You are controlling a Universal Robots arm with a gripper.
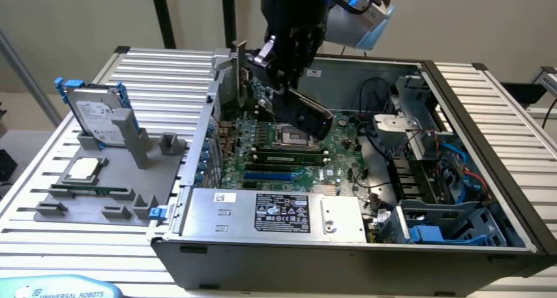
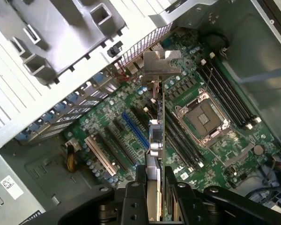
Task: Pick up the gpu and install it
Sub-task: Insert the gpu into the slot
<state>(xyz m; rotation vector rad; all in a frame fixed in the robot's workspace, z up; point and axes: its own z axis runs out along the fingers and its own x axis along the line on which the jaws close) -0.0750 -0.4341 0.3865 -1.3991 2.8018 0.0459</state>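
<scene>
My gripper (image 1: pixel 283 66) hangs over the open computer case (image 1: pixel 487 135), shut on the gpu (image 1: pixel 306 112), a thin dark card tilted above the motherboard (image 1: pixel 261 141). In the wrist view the gpu (image 2: pixel 155 140) is seen edge-on between my two black fingers (image 2: pixel 141 180), with its silver end bracket (image 2: pixel 161 63) at the far end, near the case's perforated rear wall. The card hovers above the board, over the memory slots, beside the processor socket (image 2: pixel 201 117). It does not touch a slot.
A silver hard drive with blue rails (image 1: pixel 96 112) and a square processor chip (image 1: pixel 85 169) rest on a grey fixture (image 1: pixel 113 180) at the exterior view's left. Inside the case are the power supply (image 1: pixel 274 213), cables (image 1: pixel 383 141) and a drive cage (image 1: pixel 435 226).
</scene>
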